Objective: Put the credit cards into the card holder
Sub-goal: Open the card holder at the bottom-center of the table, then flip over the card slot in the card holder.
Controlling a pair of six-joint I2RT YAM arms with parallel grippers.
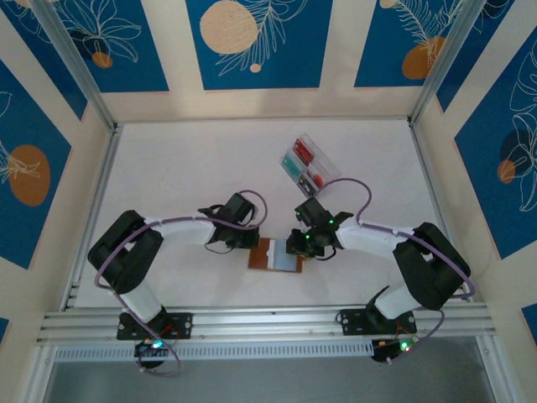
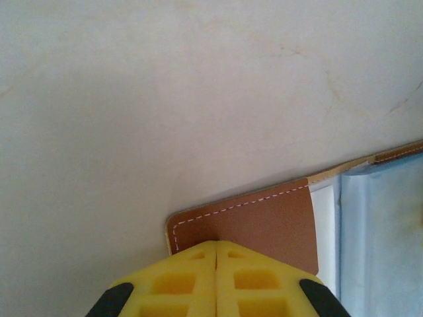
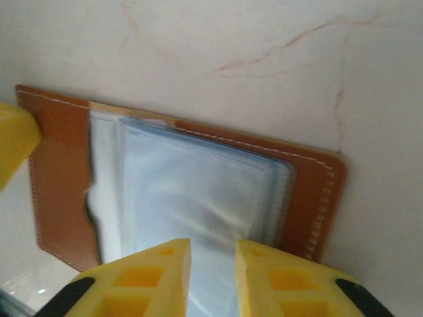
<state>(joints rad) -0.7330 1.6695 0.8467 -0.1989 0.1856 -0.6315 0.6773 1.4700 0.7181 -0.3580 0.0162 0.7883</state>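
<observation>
Brown leather card holder lies open on the pale table, grey-blue inside facing up, between 2 grippers; left gripper has its yellow fingers closed together, tips against the brown flap; right gripper is slightly parted above the inner sleeve, holding nothing; red, teal and dark credit cards sit in a clear tray farther back.

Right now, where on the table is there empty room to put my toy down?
Bare: the far left, from the left rail to the tray. Crowded: the middle, where the left gripper and right gripper meet at the wallet.
</observation>
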